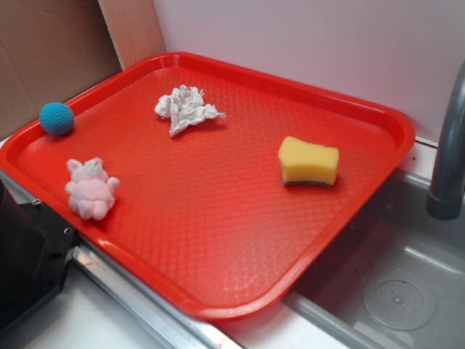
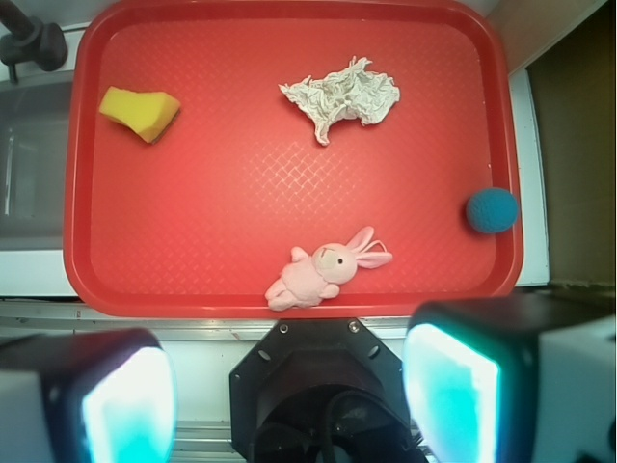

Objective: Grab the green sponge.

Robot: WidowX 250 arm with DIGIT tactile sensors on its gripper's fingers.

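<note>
**Sponge untouched, the whole reach left to make**

Nearest the wrist camera, the gripper (image 2: 289, 395) stands spread: its two fingers (image 2: 116, 400) sit well apart at the bottom of the frame with nothing between them. It hangs above the table edge, short of the red tray (image 2: 289, 301), so as far as the pictures show no part of the grab is done.

Just past the tray's near rim lies the pink plush toy (image 2: 323, 270), the closest thing to the gripper. A blue ball (image 2: 492, 210) rests against the rim off to one side. Farther in, the crumpled paper wad (image 2: 342, 96) lies near the tray's middle.

The green sponge (image 2: 140, 111) is farthest off, in the far corner beside the sink (image 1: 407, 291) and faucet (image 1: 450, 145), apart from everything else. In the exterior view it rests flat, yellow foam up and the dark scouring layer against the tray. The gripper would have to cross the tray diagonally, then descend and close.
</note>
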